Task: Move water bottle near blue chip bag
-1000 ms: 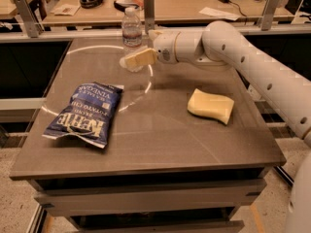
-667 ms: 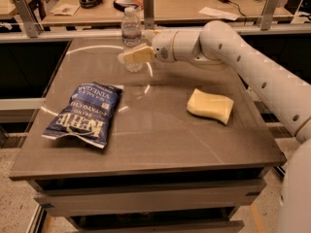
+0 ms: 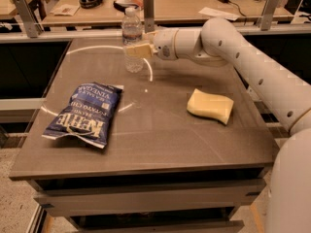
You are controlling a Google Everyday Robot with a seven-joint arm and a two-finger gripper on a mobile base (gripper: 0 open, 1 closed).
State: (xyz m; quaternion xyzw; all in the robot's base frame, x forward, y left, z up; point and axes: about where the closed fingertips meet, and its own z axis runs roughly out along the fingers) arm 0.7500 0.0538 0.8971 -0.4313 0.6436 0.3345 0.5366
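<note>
The water bottle [image 3: 131,33] stands upright at the back of the table, left of centre; it is clear, with a white cap. My gripper [image 3: 136,51] reaches in from the right and sits at the bottle's middle, with its cream tip across the front of the bottle. The bottle's base rests on the table. The blue chip bag [image 3: 83,113] lies flat at the front left of the table, well apart from the bottle and nearer the camera.
A yellow sponge [image 3: 210,105] lies on the right half of the grey table [image 3: 155,149]. My white arm [image 3: 252,67] spans the table's back right. Behind the table, a metal rail [image 3: 58,34] fronts a desk with headphones and papers.
My gripper has stayed about level and has partly closed at the bottle. The bottle, the bag and the sponge have not moved.
</note>
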